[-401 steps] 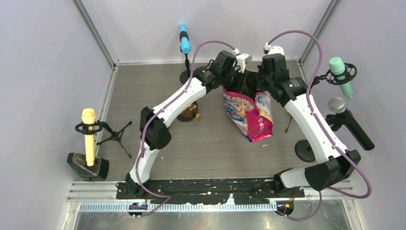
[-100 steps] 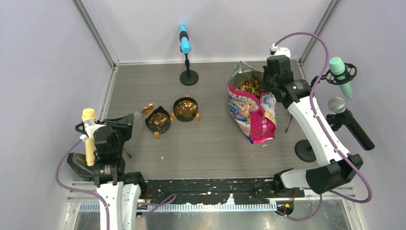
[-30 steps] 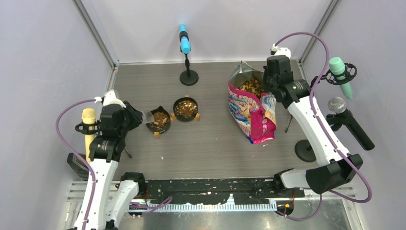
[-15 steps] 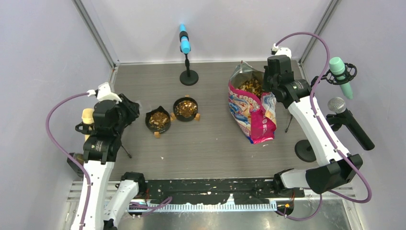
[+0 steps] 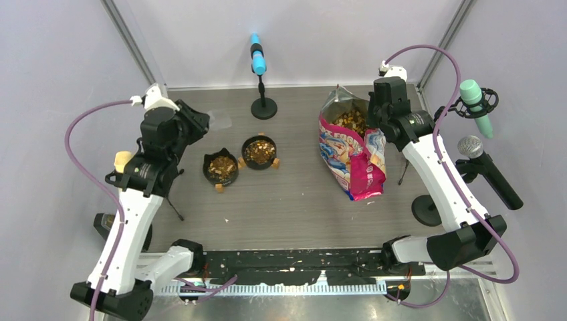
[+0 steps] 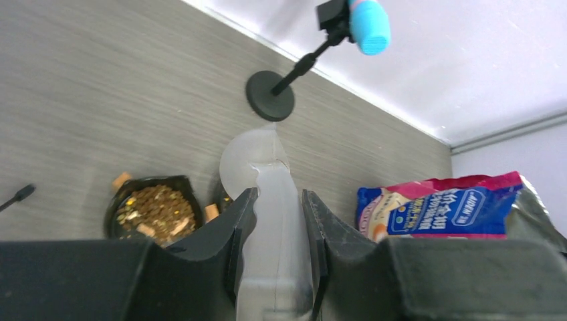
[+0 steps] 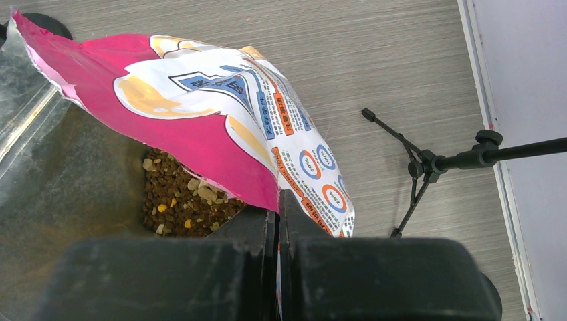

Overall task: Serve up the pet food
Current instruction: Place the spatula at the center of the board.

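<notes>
Two black bowls stood just beside each other on the grey wood-grain table [image 5: 301, 200], the left-hand bowl [image 5: 221, 167] slightly nearer the arms than the right-hand bowl [image 5: 259, 151]. Both held heaps of brown and tan pet food [image 5: 221, 165], seen close in the left wrist view [image 6: 155, 208].

To the right of the bowls, well apart from them, a pink, white and blue printed bag [image 5: 354, 160] lay propped with its mouth open toward the back wall. More of the kibble showed inside it, against the silver lining [image 7: 184, 197].

At the far left of the table the left gripper [image 5: 199, 122] was raised above the surface, behind the bowls. Its fingers clasped the handle of a translucent plastic scoop [image 6: 267, 194], whose rounded end pointed toward the round base of a blue microphone [image 5: 257, 60] on its stand. From above, the scoop [image 5: 218, 120] appeared as a pale smudge beyond the fingertips.

At the far right of the table the right gripper [image 5: 372, 130] was clamped tight on the bag's upper edge. In its wrist view the closed fingers [image 7: 277, 207] pinched the pink rim, beside a small black tripod [image 7: 414, 177].
</notes>
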Robot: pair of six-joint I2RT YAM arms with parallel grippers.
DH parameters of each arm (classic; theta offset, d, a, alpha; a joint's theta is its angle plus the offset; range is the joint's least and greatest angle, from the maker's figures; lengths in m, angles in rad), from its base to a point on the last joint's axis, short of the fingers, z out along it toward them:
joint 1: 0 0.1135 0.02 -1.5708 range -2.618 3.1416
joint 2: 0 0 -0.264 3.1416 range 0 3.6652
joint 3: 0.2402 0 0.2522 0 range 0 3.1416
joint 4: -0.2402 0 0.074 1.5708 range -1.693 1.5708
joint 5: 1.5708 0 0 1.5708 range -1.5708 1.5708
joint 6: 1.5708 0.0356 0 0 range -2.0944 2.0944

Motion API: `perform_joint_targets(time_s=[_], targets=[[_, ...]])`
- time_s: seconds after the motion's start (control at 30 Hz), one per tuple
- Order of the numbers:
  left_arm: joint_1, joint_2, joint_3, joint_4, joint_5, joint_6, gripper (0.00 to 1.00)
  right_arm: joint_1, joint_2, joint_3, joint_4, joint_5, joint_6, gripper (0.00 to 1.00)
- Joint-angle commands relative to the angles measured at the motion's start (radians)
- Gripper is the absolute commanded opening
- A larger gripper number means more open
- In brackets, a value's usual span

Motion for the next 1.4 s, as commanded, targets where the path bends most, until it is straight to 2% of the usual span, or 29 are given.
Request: perform_joint_targets(time_s=[0.0, 0.23, 0.37, 0.63, 0.77, 1.07, 1.13, 1.2, 1.3, 1.37], targets=[[-0.032, 0.083, 0.094, 0.083, 0.074, 0.036, 0.0, -0.006, -0.004, 0.017, -0.014, 0.002, 0.015, 0.05], [-0.054, 0.206, 0.14, 0.157, 0.274, -0.042, 0.0, -0.007, -0.008, 0.017, -0.014, -0.018, 0.01, 0.05], [-0.057, 0.278, 0.174, 0.163, 0.338, -0.063, 0.0, -0.007, -0.013, 0.008, -0.004, -0.032, 0.008, 0.05], [-0.106, 0.437, 0.225, 0.205, 0.362, -0.051, 0.0, -0.006, -0.019, -0.002, 0.001, -0.04, 0.008, 0.05], [-0.114, 0.532, 0.276, 0.217, 0.426, -0.042, 0.0, -0.007, -0.022, -0.003, 0.001, -0.042, 0.008, 0.05], [-0.099, 0.758, 0.425, 0.145, 0.531, 0.01, 0.0, -0.007, -0.021, 0.007, 0.001, -0.064, 0.004, 0.05], [-0.079, 0.794, 0.433, 0.173, 0.585, 0.005, 0.0, -0.007, -0.022, 0.005, 0.0, -0.068, 0.004, 0.05], [-0.05, 0.844, 0.444, 0.219, 0.699, -0.006, 0.0, -0.007, -0.021, 0.004, 0.001, -0.07, 0.004, 0.05], [0.006, 0.913, 0.442, 0.289, 0.837, -0.084, 0.0, -0.007, -0.021, 0.006, -0.001, -0.083, 0.006, 0.05], [0.039, 0.939, 0.408, 0.352, 0.874, -0.129, 0.02, -0.007, -0.018, 0.007, -0.002, -0.089, 0.007, 0.05]])
